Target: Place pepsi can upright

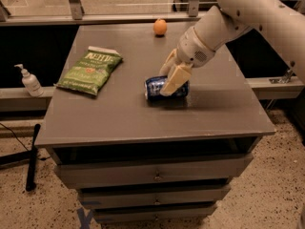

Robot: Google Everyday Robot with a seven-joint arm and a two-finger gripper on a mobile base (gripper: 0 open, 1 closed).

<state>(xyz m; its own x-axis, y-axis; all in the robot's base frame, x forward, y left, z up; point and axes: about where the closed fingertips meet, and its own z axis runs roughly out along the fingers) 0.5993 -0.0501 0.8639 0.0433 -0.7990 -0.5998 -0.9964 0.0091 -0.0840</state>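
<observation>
The pepsi can (pixel 153 88) is dark blue and lies on its side near the middle of the grey table (pixel 119 123), its silver end facing left. It is at or just above the tabletop; I cannot tell whether it touches. My gripper (pixel 167 83) comes in from the upper right on the white arm (pixel 224 23). Its cream fingers (pixel 174 78) straddle the can's body and are shut on it.
A green chip bag (pixel 90 70) lies flat at the table's left. A small orange ball (pixel 160 27) sits at the back edge. A soap dispenser (pixel 29 81) stands on a ledge left of the table. Drawers are below the tabletop.
</observation>
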